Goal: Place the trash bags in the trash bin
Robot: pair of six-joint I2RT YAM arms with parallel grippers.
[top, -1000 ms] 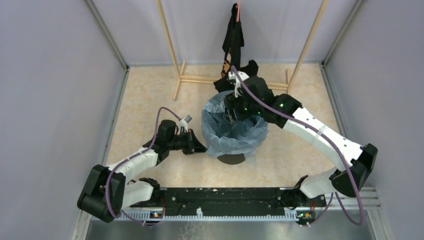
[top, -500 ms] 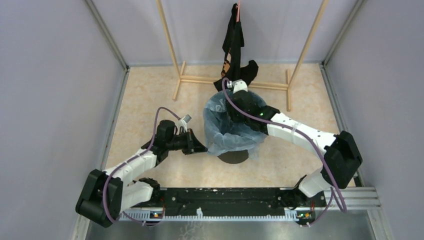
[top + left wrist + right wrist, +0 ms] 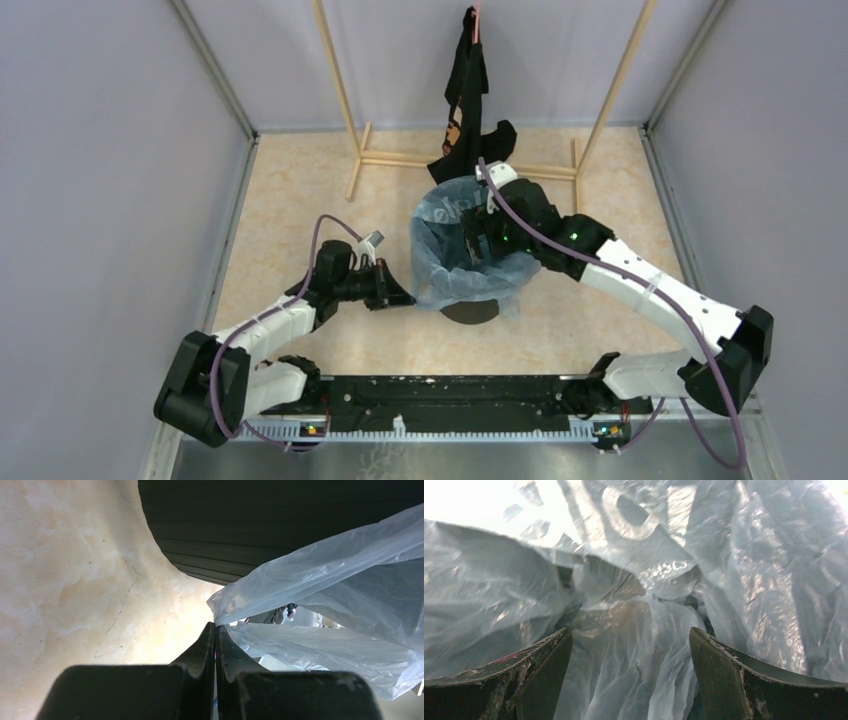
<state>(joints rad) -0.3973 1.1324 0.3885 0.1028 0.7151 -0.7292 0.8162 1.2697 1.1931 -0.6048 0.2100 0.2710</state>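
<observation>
My table [image 3: 300,200] is a pale marbled surface between grey walls. At its far edge stands a wooden rack [image 3: 340,100] with a black garment [image 3: 465,90] hanging from it, its tail reaching down near the far rim of the bin.

The trash bag [image 3: 445,270] sits mid-table, its light-blue film draped over the trash bin [image 3: 470,313] and spilling down the outside, so from above only the bin's dark base shows at the near side. My left wrist camera shows the bin's black wall [image 3: 280,525] with the bag [image 3: 340,595] hanging loose beside it.

My right gripper [image 3: 475,235] reaches from the right, down into the bag's open mouth. Its fingers are spread wide, with crumpled film [image 3: 634,645] and white lettering filling the space between and beyond them.

My left gripper [image 3: 400,295] lies low at the bag's near-left side. Its fingers are pressed together [image 3: 215,627], pinching the bag's hem, which fans out from the tips.
</observation>
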